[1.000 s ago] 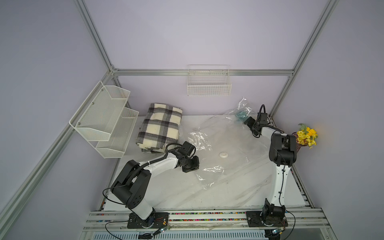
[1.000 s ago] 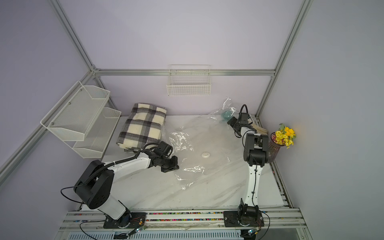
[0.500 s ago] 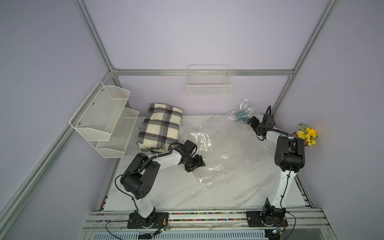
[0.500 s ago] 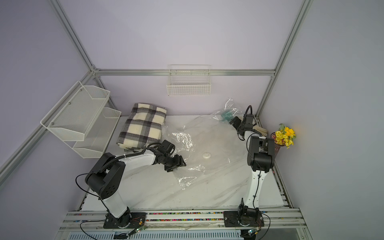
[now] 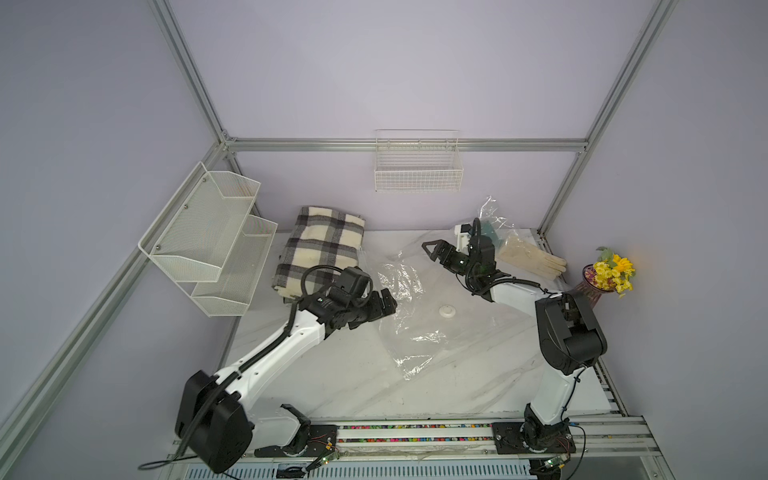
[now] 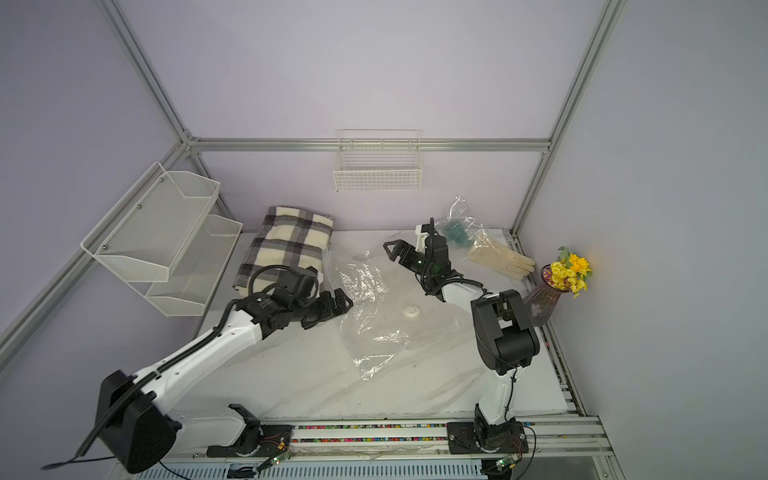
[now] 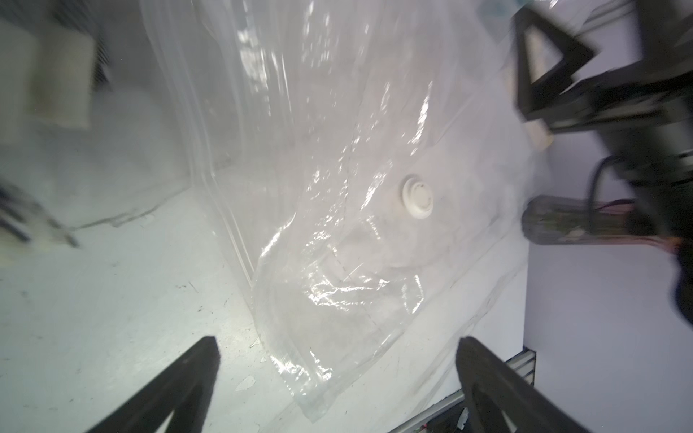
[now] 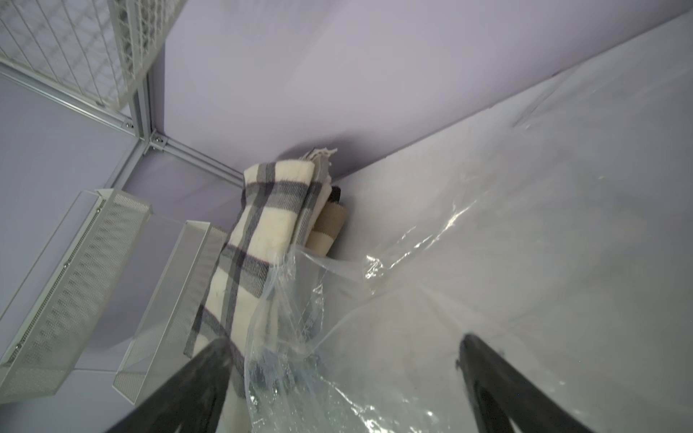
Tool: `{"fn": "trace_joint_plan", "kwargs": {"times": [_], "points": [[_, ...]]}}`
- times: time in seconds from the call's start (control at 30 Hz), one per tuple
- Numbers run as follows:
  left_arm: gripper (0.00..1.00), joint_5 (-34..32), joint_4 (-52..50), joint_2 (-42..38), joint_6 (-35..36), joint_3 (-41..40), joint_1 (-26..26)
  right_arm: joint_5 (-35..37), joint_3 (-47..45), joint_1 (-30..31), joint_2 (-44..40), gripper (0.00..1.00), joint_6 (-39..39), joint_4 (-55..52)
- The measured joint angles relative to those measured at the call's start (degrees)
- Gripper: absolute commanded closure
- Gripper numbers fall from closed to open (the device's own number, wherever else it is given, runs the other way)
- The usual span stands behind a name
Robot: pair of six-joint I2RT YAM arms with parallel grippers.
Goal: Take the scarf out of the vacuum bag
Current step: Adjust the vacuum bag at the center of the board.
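The scarf (image 5: 320, 245) (image 6: 291, 245) is a folded cream and grey plaid cloth at the back left of the table. It lies outside the vacuum bag (image 5: 419, 345) (image 6: 374, 345), whose crinkled edge touches its near corner. The clear bag lies flat mid-table with its white valve cap (image 5: 447, 311) (image 7: 417, 197) facing up. My left gripper (image 5: 388, 303) (image 7: 337, 341) hovers open at the bag's left edge, holding nothing. My right gripper (image 5: 432, 249) (image 8: 345, 341) is open above the bag's far side, pointing toward the scarf (image 8: 270, 210).
A two-tier white mesh shelf (image 5: 208, 237) hangs on the left wall and a wire basket (image 5: 417, 166) on the back wall. At the back right lie a small clear bag with a teal item (image 5: 494, 226) and a cream glove (image 5: 532, 257). A vase of yellow flowers (image 5: 611, 274) stands at the right edge.
My left gripper has gone from shut to open by the bag's left edge. My right gripper has swung left from the back right corner to over the bag, uncovering the glove.
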Motion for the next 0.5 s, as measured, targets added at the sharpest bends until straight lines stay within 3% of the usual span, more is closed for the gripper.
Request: {"fn": "trace_joint_plan", "kwargs": {"times": [0.13,0.27,0.37,0.5], "points": [[0.0,-10.3,-4.7,-12.6,3.1,1.3,3.8,-0.7,0.0,1.1,3.3,0.03,-0.3,-0.1],[0.0,-26.2,-8.1,-26.1,8.1,-1.8,5.9,0.3,2.8,1.7,7.4,0.03,-2.6,-4.4],[0.0,-37.5,-5.7,-36.5,15.8,-7.8,6.1,5.5,7.5,3.3,10.4,0.03,-7.0,-12.1],[0.0,-47.9,3.1,-45.6,29.4,-16.7,6.2,15.7,14.1,7.3,13.9,0.03,-13.0,-22.5]]}}
